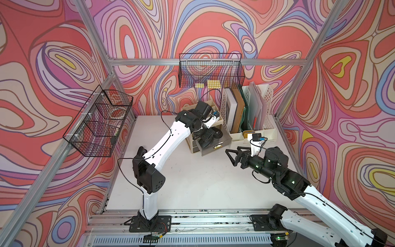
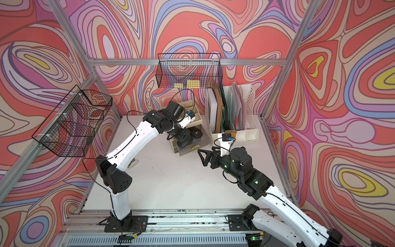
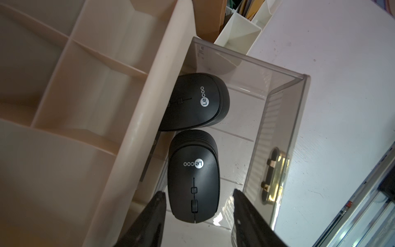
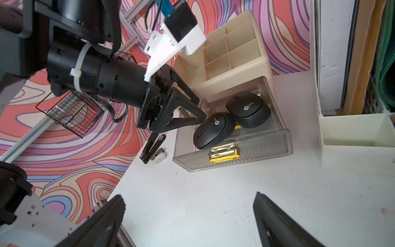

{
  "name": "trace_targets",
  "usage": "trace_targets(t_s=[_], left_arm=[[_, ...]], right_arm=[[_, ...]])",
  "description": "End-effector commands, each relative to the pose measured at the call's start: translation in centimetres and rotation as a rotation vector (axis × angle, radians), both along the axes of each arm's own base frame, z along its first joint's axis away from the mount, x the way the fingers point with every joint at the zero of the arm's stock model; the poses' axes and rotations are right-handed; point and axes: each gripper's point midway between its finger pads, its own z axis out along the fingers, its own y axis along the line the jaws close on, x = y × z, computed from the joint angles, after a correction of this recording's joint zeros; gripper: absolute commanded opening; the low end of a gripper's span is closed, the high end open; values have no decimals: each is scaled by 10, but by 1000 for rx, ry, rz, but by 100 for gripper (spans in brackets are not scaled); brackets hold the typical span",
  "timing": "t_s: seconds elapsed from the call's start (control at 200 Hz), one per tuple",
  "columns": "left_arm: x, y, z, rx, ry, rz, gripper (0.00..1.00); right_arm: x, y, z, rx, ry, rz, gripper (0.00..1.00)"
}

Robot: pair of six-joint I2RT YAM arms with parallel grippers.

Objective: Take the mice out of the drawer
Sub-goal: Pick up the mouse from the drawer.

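The smoky-grey drawer (image 3: 277, 119) with a gold handle (image 4: 223, 155) stands pulled out of the upper part of the cream organiser (image 4: 230, 53). Two black mice lie in it. The nearer mouse (image 3: 193, 177) lies lengthwise with its button end between the fingers of my left gripper (image 3: 197, 193). The jaws are open: one finger sits close beside the mouse and a gap shows at the other. The second mouse (image 3: 196, 102) lies partly under the organiser. My right gripper (image 4: 189, 196) hangs wide open over bare table in front of the drawer (image 1: 213, 147), holding nothing.
A black stapler (image 4: 152, 147) and a small grey staple remover (image 4: 159, 156) lie on the table left of the drawer. White file holders (image 1: 248, 111) stand right of the organiser. Wire baskets hang on the back wall (image 1: 210, 70) and the left wall (image 1: 100, 119).
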Motion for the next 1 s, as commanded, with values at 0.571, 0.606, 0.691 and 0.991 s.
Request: trace_targets(t_s=[0.571,0.606,0.691,0.991], left_arm=[[19,-4,-52,84,56,88,69],[21,-3,-53,89,50,91,71],[24,-1,-55,111,39,104,74],[21,2,-67,146,64,119,73]], right_arm=[[-9,-13,-12,-161,-4,13,98],[-9,-13,-12,-160,-3,12,98],[-9,-13,-10,-158,-4,12,98],[-5,-13,-8,-163,-8,-1,98]])
